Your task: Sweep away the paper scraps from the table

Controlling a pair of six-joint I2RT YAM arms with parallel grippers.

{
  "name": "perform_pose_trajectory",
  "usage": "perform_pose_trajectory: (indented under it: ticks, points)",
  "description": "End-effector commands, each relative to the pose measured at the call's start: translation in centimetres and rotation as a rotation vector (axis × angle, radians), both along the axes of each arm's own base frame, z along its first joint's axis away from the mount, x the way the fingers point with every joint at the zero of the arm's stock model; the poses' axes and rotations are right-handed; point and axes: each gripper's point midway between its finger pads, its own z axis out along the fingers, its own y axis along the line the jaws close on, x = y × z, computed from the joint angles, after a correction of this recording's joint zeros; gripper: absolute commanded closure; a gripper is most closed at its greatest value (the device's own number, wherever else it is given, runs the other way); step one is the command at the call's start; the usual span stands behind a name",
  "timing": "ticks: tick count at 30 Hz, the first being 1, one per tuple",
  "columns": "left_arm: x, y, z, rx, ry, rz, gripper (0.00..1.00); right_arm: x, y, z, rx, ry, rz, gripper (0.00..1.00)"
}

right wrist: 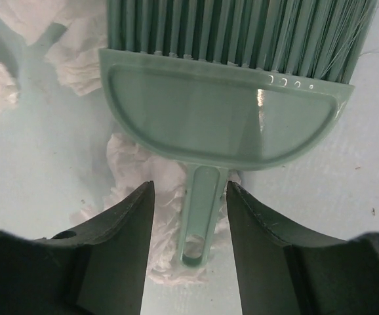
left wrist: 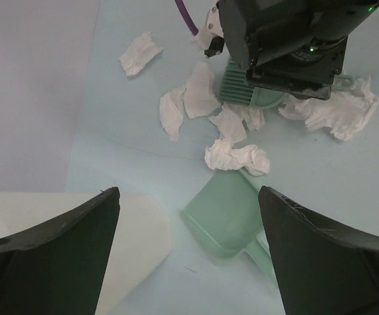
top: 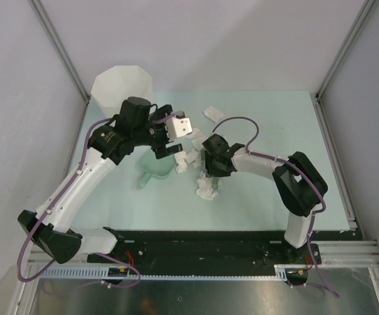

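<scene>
Littering the table (top: 275,197), six paper scraps (left wrist: 237,157), one brush (right wrist: 225,125), one dustpan (left wrist: 222,216).

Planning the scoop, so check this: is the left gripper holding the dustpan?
No, the left gripper is wide open and the dustpan lies free on the table beneath it.

Grey walls (top: 19,65), metal frame rails (top: 336,164), seemingly even light
</scene>
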Motion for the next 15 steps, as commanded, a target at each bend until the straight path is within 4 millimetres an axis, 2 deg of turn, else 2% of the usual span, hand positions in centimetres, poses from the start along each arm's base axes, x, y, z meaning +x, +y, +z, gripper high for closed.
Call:
perform_pose_trajectory:
  ticks: [1,6,7,9,10,12,15]
  points:
    - [-0.7,-0.2,1.8,-0.064,-0.014,-0.014,0.09,0.8,-0.8,-1.4,-0.072,0.000,-0.051,0.48]
    - [-0.8,-0.3,1.8,-0.072,-0.009,-0.019,0.09,0.1,-0.6,-2.9,-0.069,0.053,-0.028,0.54]
    - [-0.8,-0.4,1.6,-0.072,-0.004,-0.020,0.09,0.0,-0.4,-3.1,-0.062,0.062,-0.023,0.64]
    - [-0.9,-0.4,1.6,-0.074,0.001,-0.019,0.09,0.0,-0.4,-3.2,-0.050,0.074,-0.028,0.79]
    - [-0.8,-0.3,1.6,-0.075,0.000,-0.017,0.09,0.1,-0.4,-2.7,-0.042,0.066,-0.030,0.87]
    - [-0.9,-0.3,1.7,-0.075,-0.004,-0.018,0.09,0.4,-0.9,-1.9,-0.048,0.052,-0.040,0.88]
    - [-0.8,-0.2,1.7,-0.070,-0.009,-0.015,0.09,0.6,-0.7,1.0,-0.007,0.004,-0.032,0.88]
